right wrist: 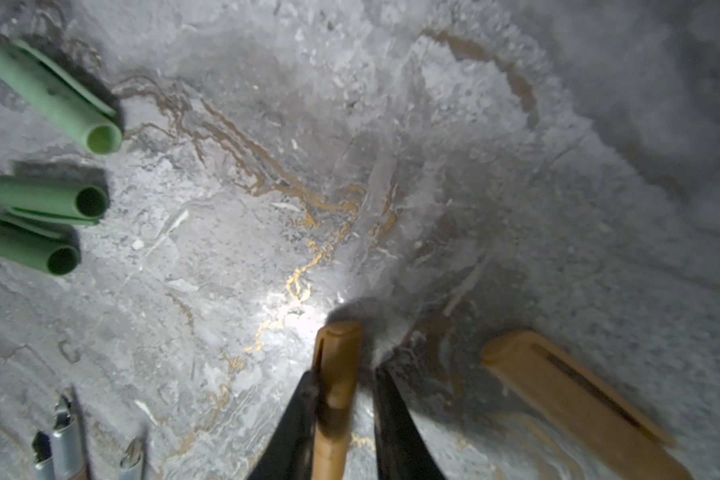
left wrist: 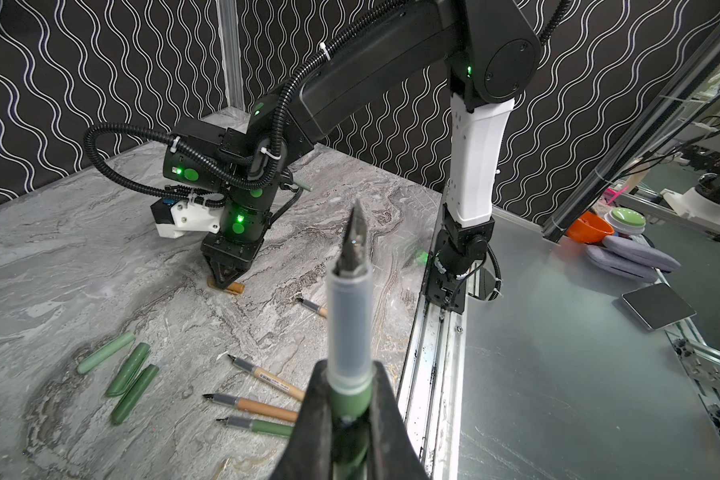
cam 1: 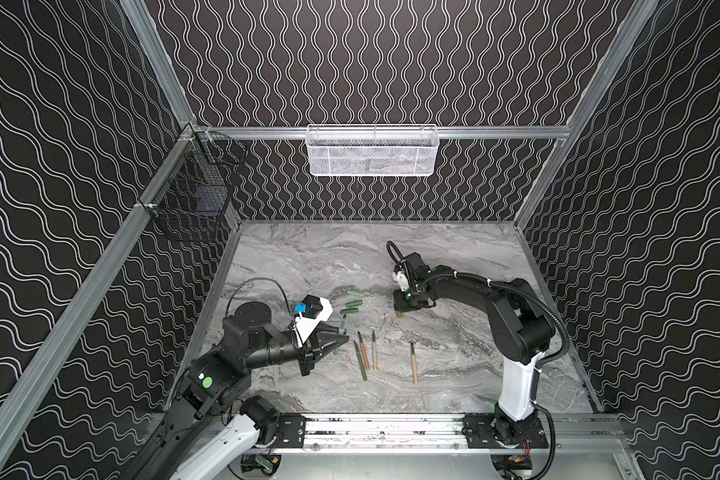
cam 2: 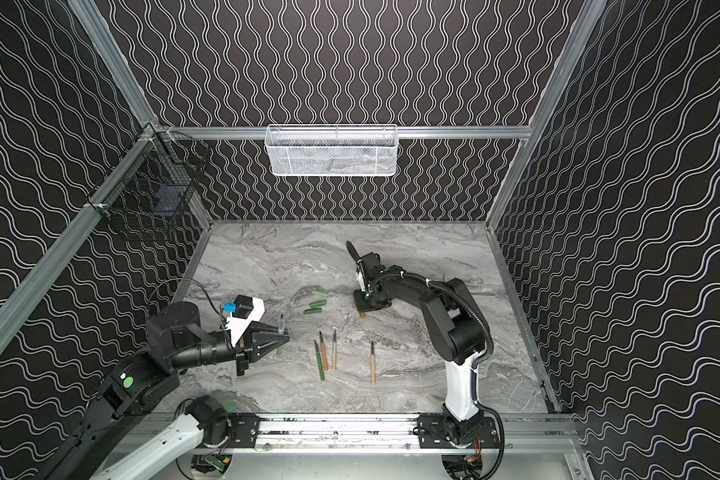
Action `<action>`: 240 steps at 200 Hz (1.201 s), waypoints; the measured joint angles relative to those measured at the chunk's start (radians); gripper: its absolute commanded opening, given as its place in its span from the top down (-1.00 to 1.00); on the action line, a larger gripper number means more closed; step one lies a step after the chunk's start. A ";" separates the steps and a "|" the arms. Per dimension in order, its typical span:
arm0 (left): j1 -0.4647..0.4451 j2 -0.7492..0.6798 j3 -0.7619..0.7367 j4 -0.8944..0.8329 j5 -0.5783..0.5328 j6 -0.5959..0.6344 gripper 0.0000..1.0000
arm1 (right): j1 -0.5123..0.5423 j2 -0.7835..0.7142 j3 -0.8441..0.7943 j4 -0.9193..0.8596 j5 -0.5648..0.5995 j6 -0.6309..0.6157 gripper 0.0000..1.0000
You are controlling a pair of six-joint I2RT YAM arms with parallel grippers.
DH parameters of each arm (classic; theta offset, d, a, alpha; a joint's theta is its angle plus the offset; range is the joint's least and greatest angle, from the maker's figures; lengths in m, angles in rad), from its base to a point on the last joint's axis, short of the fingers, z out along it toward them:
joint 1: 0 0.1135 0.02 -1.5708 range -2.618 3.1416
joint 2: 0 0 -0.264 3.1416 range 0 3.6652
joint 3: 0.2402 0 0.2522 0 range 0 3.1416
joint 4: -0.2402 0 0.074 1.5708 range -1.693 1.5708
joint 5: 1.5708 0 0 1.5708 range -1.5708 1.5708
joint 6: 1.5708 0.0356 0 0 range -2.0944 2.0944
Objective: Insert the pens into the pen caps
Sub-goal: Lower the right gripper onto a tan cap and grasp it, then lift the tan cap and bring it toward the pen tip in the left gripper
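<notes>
Right wrist view, lower centre: right gripper (right wrist: 346, 372) is straddling a tan pen cap (right wrist: 337, 345), not clamped; centring should prevent rolling. Left gripper (left wrist: 350, 368) is clenching a green pen (left wrist: 348, 320).

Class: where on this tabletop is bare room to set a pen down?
Free: far strip between back wall and green caps; near strip between loose pens and front rail. Crowded: the middle, where caps and pens lie.

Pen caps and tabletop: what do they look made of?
Green pen caps: matte plastic by the look, thin hollow tube walls with moulded clips. Tabletop: grey veined marble pattern, faint sheen; real stone or printed laminate, cannot tell.
</notes>
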 measured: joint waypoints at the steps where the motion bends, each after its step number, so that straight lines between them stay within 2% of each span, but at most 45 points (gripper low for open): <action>1: 0.000 0.000 0.000 0.000 0.000 0.000 1.00 | 0.001 0.001 0.001 -0.001 0.001 -0.001 0.51; 19: 0.000 0.001 -0.001 0.001 0.002 0.000 1.00 | 0.016 0.012 0.016 -0.012 0.018 -0.010 0.62; 69: 0.001 0.013 -0.003 0.016 0.020 -0.011 1.00 | 0.030 0.006 0.015 -0.014 0.037 -0.006 0.74; 113: 0.001 0.041 -0.052 0.121 0.060 -0.110 1.00 | 0.030 -0.073 -0.013 -0.027 0.029 -0.005 0.79; 167: -0.003 0.102 -0.140 0.326 0.088 -0.280 1.00 | 0.029 -0.293 -0.143 0.076 -0.043 0.021 0.79; 240: -0.070 0.256 -0.284 0.633 0.081 -0.399 1.00 | 0.029 -0.682 -0.401 0.409 -0.224 0.097 0.77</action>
